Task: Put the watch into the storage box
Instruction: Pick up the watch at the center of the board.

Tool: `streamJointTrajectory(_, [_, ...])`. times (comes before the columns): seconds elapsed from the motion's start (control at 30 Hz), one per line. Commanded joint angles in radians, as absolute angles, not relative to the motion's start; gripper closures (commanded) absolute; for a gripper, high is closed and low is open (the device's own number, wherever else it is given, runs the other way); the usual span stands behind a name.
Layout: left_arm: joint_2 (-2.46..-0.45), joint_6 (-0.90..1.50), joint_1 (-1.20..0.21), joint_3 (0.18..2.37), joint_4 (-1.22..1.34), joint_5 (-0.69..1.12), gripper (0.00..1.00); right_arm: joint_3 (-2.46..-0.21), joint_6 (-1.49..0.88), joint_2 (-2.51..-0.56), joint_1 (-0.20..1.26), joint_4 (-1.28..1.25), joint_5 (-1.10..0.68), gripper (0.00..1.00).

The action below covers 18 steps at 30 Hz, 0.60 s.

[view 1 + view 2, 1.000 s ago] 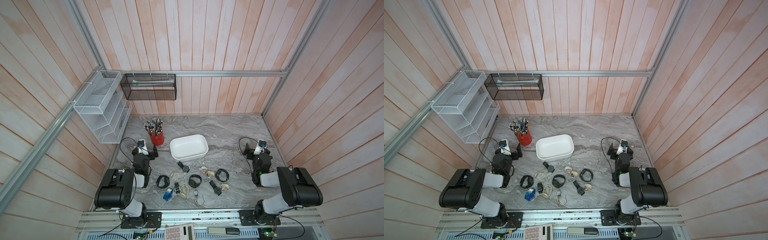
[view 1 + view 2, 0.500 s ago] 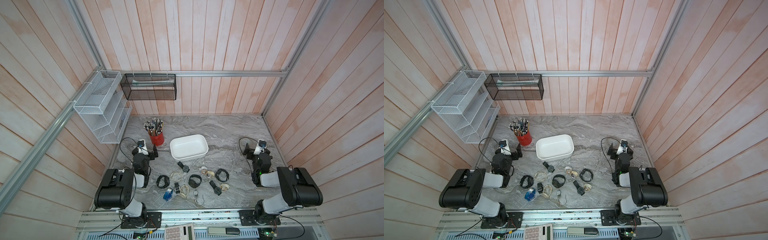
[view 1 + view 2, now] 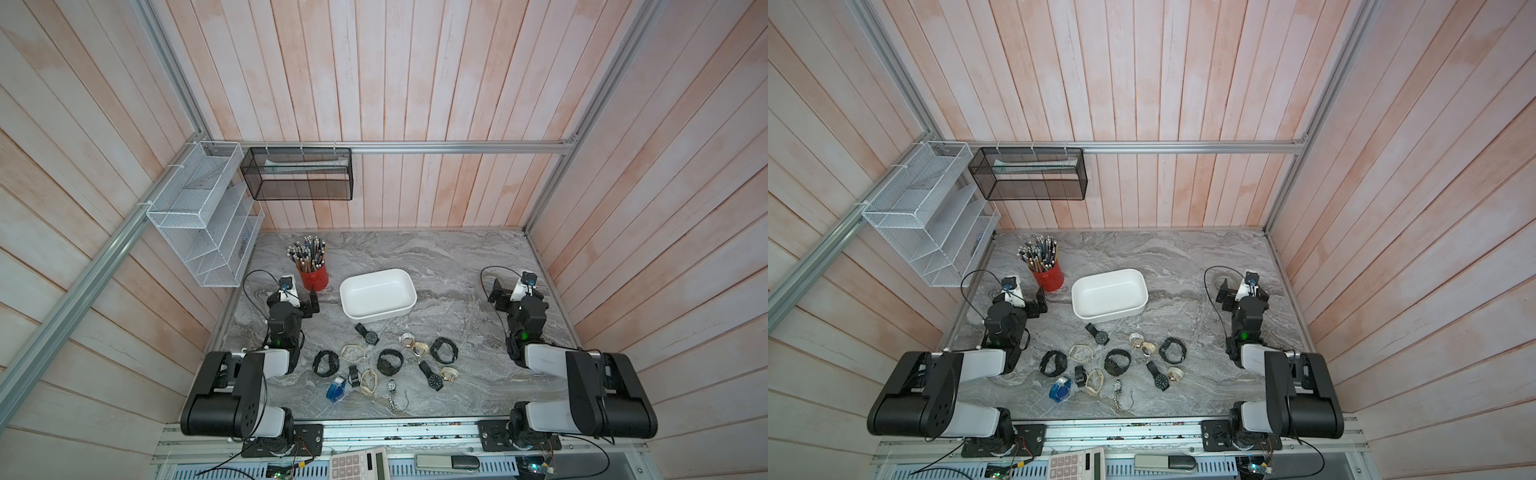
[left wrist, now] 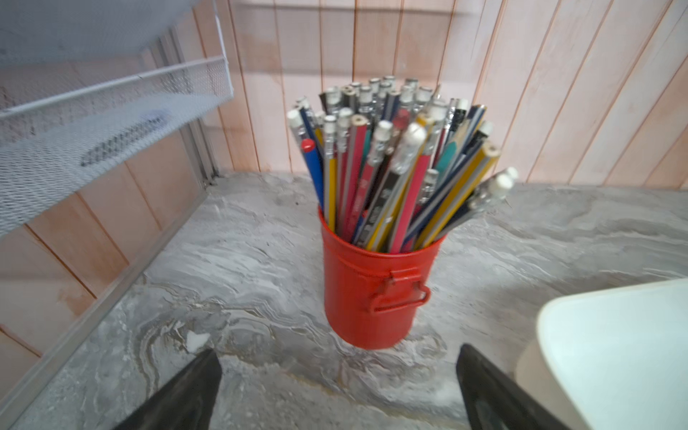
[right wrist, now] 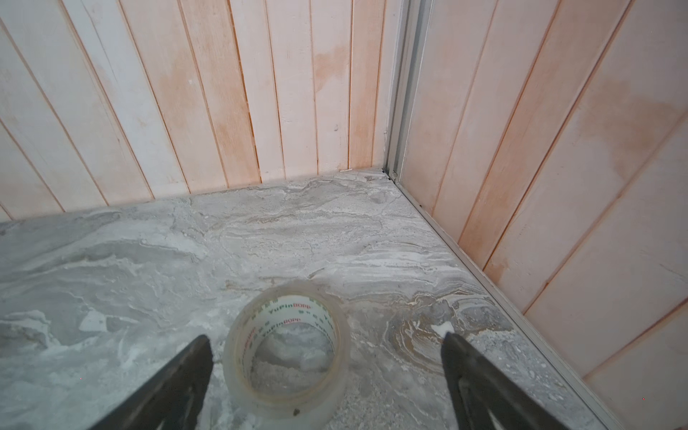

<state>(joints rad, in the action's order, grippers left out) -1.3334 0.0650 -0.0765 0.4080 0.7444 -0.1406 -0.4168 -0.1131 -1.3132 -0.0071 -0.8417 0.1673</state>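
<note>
Left fingers (image 4: 186, 394) apart facing pencil cup (image 4: 372, 298), right fingers (image 5: 175, 383) apart by tape roll (image 5: 290, 404)

Left wrist view: storage box (image 4: 614, 353) cut by the edge, one corner showing; white mesh basket (image 4: 93, 130) blurred. In both top views: watches (image 3: 371, 336) too small to read dials, calculator (image 3: 359, 463) clipped at the edge.

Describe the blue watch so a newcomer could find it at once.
Start at the white storage box in the middle of the marble table; the watches lie between it and the robot. The blue watch lies at the scatter's robot-side edge, toward the left arm, beside a small black watch. It is the only blue one; the others are black, cream or metallic.
</note>
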Motion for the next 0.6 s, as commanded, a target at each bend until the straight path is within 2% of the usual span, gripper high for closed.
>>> streamJointTrajectory(0.0, [-1.19,0.279,-0.083,0.535,0.361,-0.206,0.0,-0.476,-0.296,-1.204,0.002,-0.604,0.085,0.02])
streamJointTrajectory(0.07, [-1.094,0.488,-0.082,0.532,0.281,-0.239,0.0,-0.424,-0.425,-1.149,0.0,-0.637,0.066,0.02])
streamJointTrajectory(0.17, [-0.997,0.501,-0.068,0.452,0.405,-0.058,0.0,-0.336,-0.488,-1.121,-0.01,-0.732,0.032,0.02])
streamJointTrajectory(0.23, [-0.978,0.517,-0.056,0.49,0.336,-0.017,0.01,-0.413,-0.492,-1.135,-0.009,-0.574,0.036,0.02])
streamJointTrajectory(0.37, [-0.978,0.475,-0.052,0.562,0.215,0.06,0.02,-0.599,-0.463,-1.197,0.003,-0.189,0.038,0.12])
streamJointTrajectory(0.57, [-1.02,0.482,-0.069,0.575,0.224,0.291,0.06,-0.644,-0.45,-1.211,0.078,0.098,-0.013,0.16])
